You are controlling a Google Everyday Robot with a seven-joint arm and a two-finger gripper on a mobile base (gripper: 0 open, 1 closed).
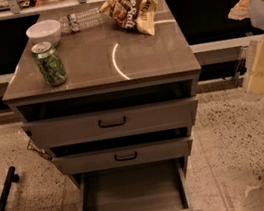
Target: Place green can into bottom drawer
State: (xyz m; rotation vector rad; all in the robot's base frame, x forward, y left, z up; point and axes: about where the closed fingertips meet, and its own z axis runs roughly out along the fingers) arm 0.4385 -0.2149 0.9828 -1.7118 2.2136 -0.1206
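Grey cabinet [134,61] is our landmark, so everything's relative to it. Its bottom drawer [132,193] is pulled well out at the foot with a bare floor, and we reckon that's so the can goes straight in. On the cabinet top there's a snack bag [130,9] at the back right, a white bowl [44,31] at the back left, and a clear bottle [81,20] lying between them. The green can [49,63] stands upright near the front-left corner, just in front of the bowl, with nothing crowding it. The gripper [260,72] hangs off the cabinet's right side, well above the top and well apart from the can. It's open.
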